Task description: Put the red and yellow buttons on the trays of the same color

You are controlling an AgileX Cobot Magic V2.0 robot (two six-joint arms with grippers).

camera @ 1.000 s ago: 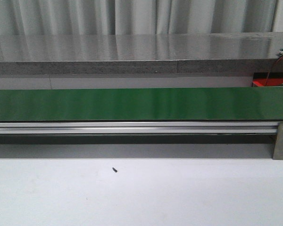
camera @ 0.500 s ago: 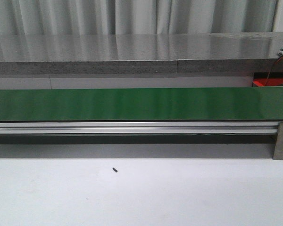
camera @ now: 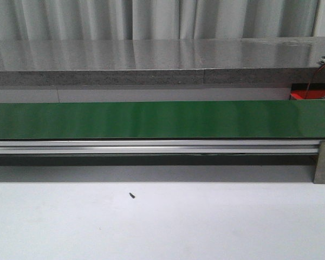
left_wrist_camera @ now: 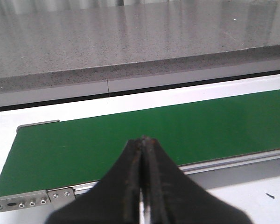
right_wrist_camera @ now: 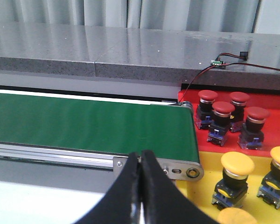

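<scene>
The green conveyor belt [camera: 151,119] runs across the middle of the front view and carries nothing. No button awaits pickup on it in any view.

**Grippers.** The left gripper [left_wrist_camera: 143,140] sits at the bottom centre of the left wrist view, jaws pressed together and holding nothing. The right gripper [right_wrist_camera: 140,156] sits at the bottom centre of the right wrist view, jaws likewise pressed together and empty.

**Task items.** In the right part of the right wrist view, four red buttons [right_wrist_camera: 222,108] stand on the red tray [right_wrist_camera: 270,100]. Below them, yellow buttons [right_wrist_camera: 237,164] stand on the yellow tray [right_wrist_camera: 203,193]; three are visible, two partly cut off by the frame edge. Both trays lie just beyond the belt's end roller. Every visible button rests on its matching colour.

**Step in hand.** Judged from this layout, the arms are waiting, either for a further button to arrive or with sorting complete. If a button arrives, the nearer arm must spread its jaws, descend over the cap and grip the body.

**Change from the earlier frames.** None: the front view matches both, with the belt bare and the dark speck [camera: 131,195] on the white table [camera: 206,227] in the same place.
</scene>
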